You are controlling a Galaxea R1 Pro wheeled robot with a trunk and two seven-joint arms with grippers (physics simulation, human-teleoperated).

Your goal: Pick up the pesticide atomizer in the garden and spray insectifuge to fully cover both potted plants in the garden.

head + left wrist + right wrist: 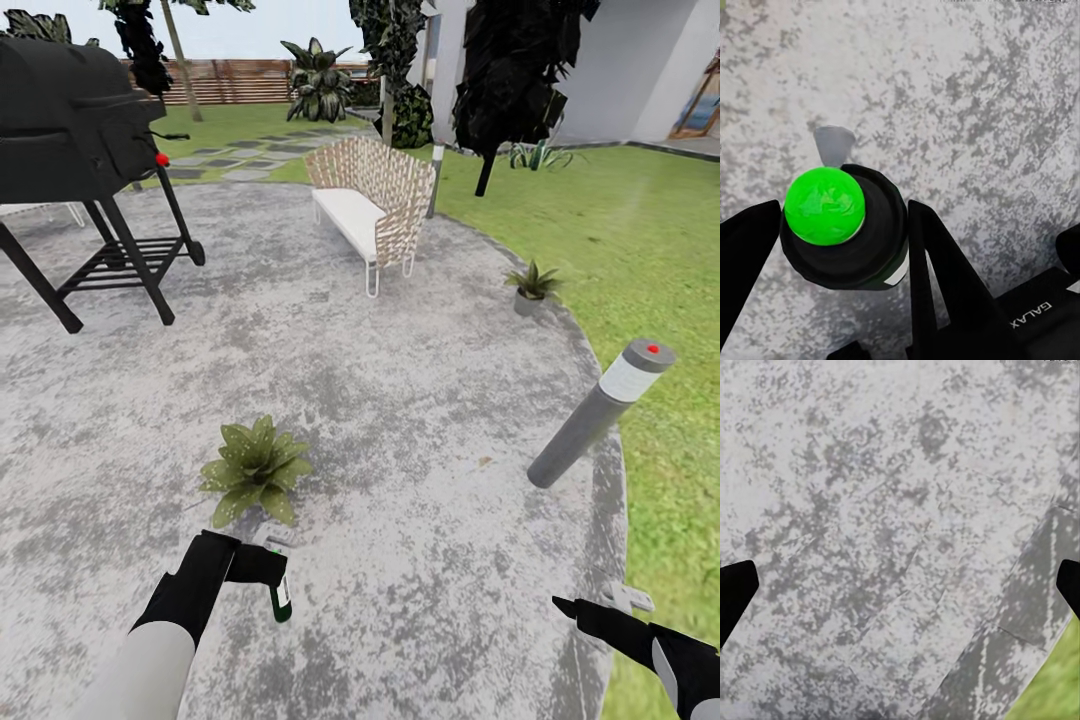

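While the left tool is gripping the pesticide atomizer just short of the nearer potted plant, the main risk is in the aim. In the head view the bottle is hanging below the fingers, body down, with its grey nozzle up beside the tool; whether that nozzle is pointing at the rosette cannot be told, and a spray sent onto the stone patio would be leaving the leaves uncovered. The left wrist view is showing the fingers pressing either side of the dark round body — a smooth, curved surface, so the bottle is likely to twist or slide if the arm swings sharply.

The right tool is hovering empty over the patio edge, fingers spread wide, near the tilted-looking bollard lamp. A careless turn of the base could be knocking that post.

The second potted plant is sitting well apart, at the patio rim to the right of the wicker chair — reaching it means driving, and the held bottle may be jolting loose on the way.
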